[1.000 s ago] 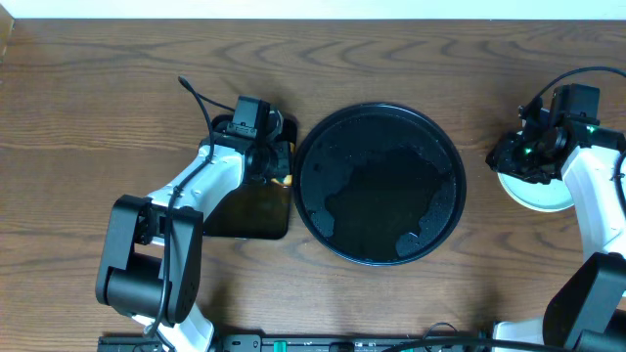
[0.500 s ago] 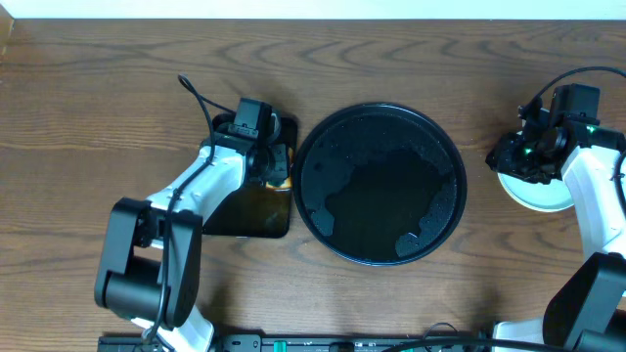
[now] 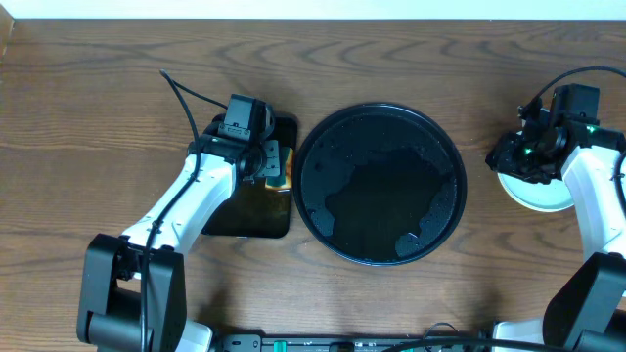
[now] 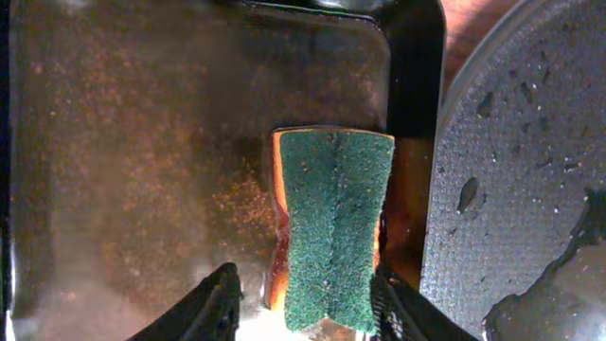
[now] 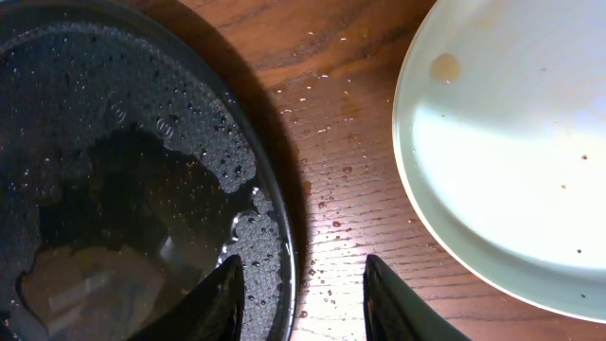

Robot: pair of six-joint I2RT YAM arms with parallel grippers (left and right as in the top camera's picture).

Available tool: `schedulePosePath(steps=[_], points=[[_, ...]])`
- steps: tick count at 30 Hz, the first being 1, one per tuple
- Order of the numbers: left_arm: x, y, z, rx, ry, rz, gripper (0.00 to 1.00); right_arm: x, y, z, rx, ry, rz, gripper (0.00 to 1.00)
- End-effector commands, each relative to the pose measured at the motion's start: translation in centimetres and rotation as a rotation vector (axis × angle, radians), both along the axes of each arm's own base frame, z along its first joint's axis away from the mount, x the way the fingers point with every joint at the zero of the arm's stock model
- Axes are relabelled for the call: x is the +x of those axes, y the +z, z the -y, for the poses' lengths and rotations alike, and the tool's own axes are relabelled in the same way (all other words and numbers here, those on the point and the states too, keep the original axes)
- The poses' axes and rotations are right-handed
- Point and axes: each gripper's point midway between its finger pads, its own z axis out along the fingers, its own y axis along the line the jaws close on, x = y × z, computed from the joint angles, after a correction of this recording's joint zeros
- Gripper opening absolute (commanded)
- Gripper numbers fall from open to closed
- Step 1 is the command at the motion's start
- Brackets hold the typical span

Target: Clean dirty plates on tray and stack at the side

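One round tray (image 3: 328, 147), one green sponge (image 4: 333, 227), one plate (image 5: 511, 161) in view

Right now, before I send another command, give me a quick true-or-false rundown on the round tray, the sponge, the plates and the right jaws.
1. No plate is on the round tray. True.
2. The sponge lies green side up in the rectangular tray. True.
3. The right jaws are clamped on a plate. False: they are open and hold nothing, over the bare table between the round tray and the plate.
4. The plate sits to the left of the round tray in the overhead view. False: it sits to the right of it.
5. The round tray is wet. True: water pools and beads on it.
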Motion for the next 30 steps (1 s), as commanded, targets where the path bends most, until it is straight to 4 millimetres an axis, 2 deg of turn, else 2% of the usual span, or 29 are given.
schedulePosePath(steps=[1, 5, 10, 17, 20, 23, 30], points=[[-0.3, -0.1, 0.1, 0.002, -0.010, -0.006, 0.48, 0.0, -0.1, -0.3, -0.005, 0.021, -0.004, 0.39], [-0.2, -0.3, 0.2, 0.003, -0.010, -0.007, 0.48, 0.0, -0.1, -0.3, -0.005, 0.021, -0.004, 0.39], [-0.5, -2.1, 0.1, 0.016, -0.010, -0.055, 0.44, -0.1, -0.1, -0.3, -0.005, 0.021, -0.005, 0.39], [-0.9, -5.1, 0.0, 0.035, -0.010, -0.127, 0.26, -0.1, -0.1, -0.3, -0.004, 0.021, -0.007, 0.38], [-0.7, -5.2, 0.0, 0.033, -0.010, -0.120, 0.15, -0.1, -0.1, -0.3, -0.005, 0.021, -0.007, 0.39], [-0.5, -5.1, 0.1, 0.031, -0.010, -0.113, 0.09, -0.1, -0.1, -0.3, -0.005, 0.021, -0.006, 0.39], [-0.2, -4.6, -0.7, 0.070, 0.007, -0.091, 0.08, -0.1, -0.1, -0.3, -0.005, 0.021, -0.007, 0.39]])
